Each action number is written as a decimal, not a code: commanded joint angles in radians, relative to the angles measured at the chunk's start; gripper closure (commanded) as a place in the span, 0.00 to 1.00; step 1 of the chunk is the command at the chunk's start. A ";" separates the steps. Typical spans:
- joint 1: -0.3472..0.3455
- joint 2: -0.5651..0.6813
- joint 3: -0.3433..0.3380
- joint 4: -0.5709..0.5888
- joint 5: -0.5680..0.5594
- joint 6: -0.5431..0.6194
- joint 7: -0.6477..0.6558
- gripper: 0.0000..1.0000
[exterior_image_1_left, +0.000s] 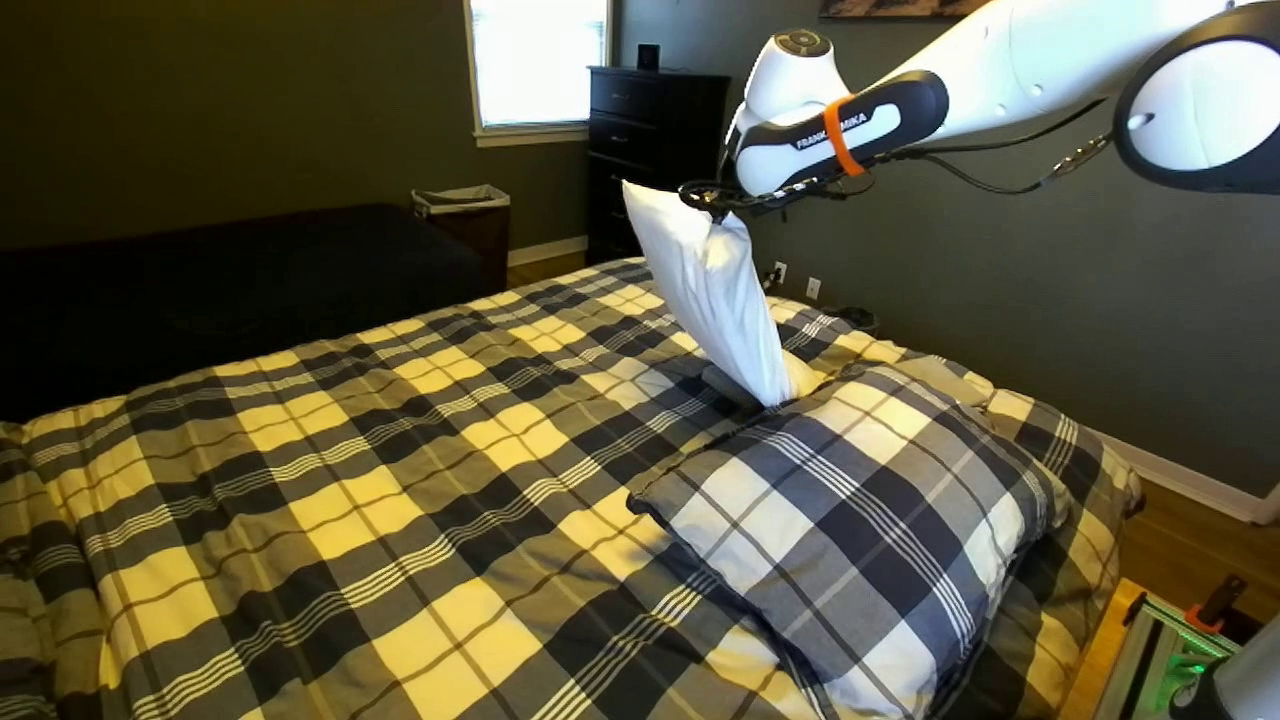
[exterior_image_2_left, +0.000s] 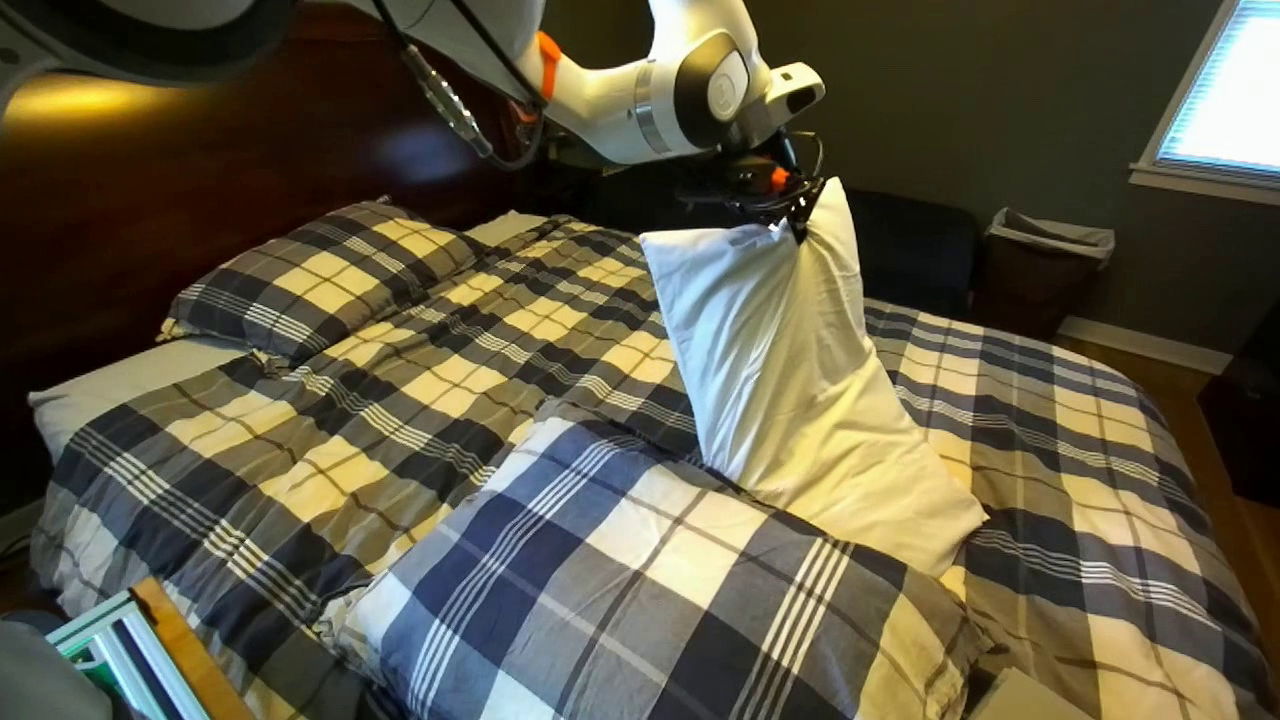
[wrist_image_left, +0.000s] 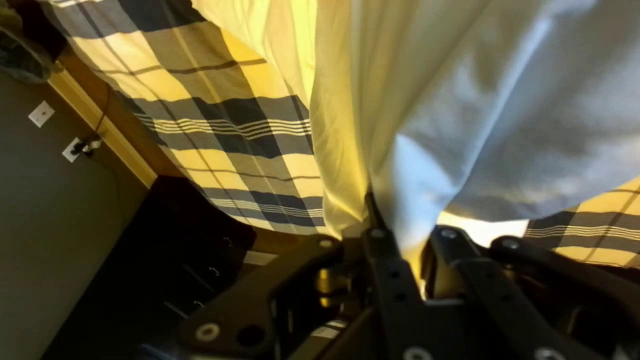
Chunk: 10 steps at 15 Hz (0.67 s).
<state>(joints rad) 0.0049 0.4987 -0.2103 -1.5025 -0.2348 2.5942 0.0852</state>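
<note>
My gripper (exterior_image_1_left: 718, 212) is shut on the gathered upper edge of a white pillow (exterior_image_1_left: 705, 280). In an exterior view the gripper (exterior_image_2_left: 797, 225) holds the pillow (exterior_image_2_left: 790, 380) hanging tilted, its upper corners spread on either side of the jaws. The pillow's lower end reaches the bed behind a plaid pillow (exterior_image_2_left: 640, 570) and is partly hidden by it. That plaid pillow (exterior_image_1_left: 850, 510) lies flat on the plaid comforter (exterior_image_1_left: 400, 480). In the wrist view the white cloth (wrist_image_left: 500, 115) is bunched between the fingers (wrist_image_left: 405, 225); the fingertips are partly hidden in its folds.
A second plaid pillow (exterior_image_2_left: 330, 270) lies by the dark headboard (exterior_image_2_left: 110, 190). A dark dresser (exterior_image_1_left: 655, 130), a lined hamper (exterior_image_1_left: 465, 220) and a dark couch-like shape (exterior_image_1_left: 250, 270) stand beyond the bed. The robot's stand (exterior_image_1_left: 1150, 640) is at the bed's edge.
</note>
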 joint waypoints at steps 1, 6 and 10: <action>-0.006 -0.089 0.003 -0.047 -0.073 0.043 -0.066 0.97; -0.008 -0.178 0.029 -0.096 -0.125 0.005 -0.154 0.97; -0.028 -0.264 0.085 -0.170 -0.081 -0.024 -0.276 0.97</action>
<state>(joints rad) 0.0010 0.3470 -0.1790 -1.5910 -0.3300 2.5861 -0.0945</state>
